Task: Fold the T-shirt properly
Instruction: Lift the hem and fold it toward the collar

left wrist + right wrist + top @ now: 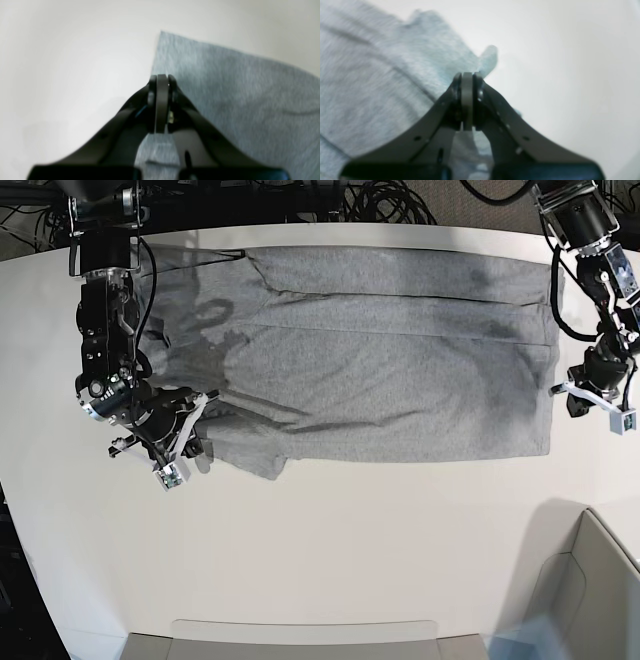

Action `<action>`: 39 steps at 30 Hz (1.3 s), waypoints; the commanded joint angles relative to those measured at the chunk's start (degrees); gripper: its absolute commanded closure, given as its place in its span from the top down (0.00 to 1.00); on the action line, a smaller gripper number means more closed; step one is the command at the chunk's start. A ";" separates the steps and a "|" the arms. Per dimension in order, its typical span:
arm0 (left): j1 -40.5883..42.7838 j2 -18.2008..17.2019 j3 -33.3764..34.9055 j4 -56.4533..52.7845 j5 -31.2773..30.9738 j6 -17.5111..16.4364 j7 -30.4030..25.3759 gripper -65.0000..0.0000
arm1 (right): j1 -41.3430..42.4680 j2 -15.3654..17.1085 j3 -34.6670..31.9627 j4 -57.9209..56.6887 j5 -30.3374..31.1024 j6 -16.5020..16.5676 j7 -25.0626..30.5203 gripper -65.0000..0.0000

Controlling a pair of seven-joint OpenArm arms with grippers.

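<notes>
Both claws were pinched tight with no gap between the pads — the left claw (162, 82) over the edge of the grey T-shirt (380, 370) spread across the white bench (330, 550), the right claw (467, 80) at its rumpled sleeve end — whether either gripped cloth, I couldn't tell.

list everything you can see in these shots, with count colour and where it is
T-shirt: one, heather grey, spread flat across the far half of the table
table: one, white, under everything
cables: several, black, behind the table's far edge
bin: one, pale grey, near corner beside the table
left gripper: one, black, jaws together at the shirt's side edge
right gripper: one, black, jaws together at the shirt's other end
</notes>
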 commanded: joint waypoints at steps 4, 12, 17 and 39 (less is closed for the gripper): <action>-0.65 -1.27 -0.54 0.14 0.07 -0.03 -1.41 0.00 | 0.14 0.54 1.24 1.81 0.03 0.00 1.05 0.00; -14.37 -1.80 0.33 -16.12 0.25 0.32 -7.65 0.29 | 0.58 0.19 0.89 1.72 0.03 0.09 0.97 0.00; -23.16 -4.26 10.97 -32.30 0.25 7.79 -15.48 0.27 | 0.32 0.19 0.89 1.63 0.03 0.26 0.97 0.00; -25.80 -4.18 20.29 -42.50 0.07 8.76 -19.52 0.27 | 0.58 1.16 0.89 -1.18 0.11 0.35 0.97 0.00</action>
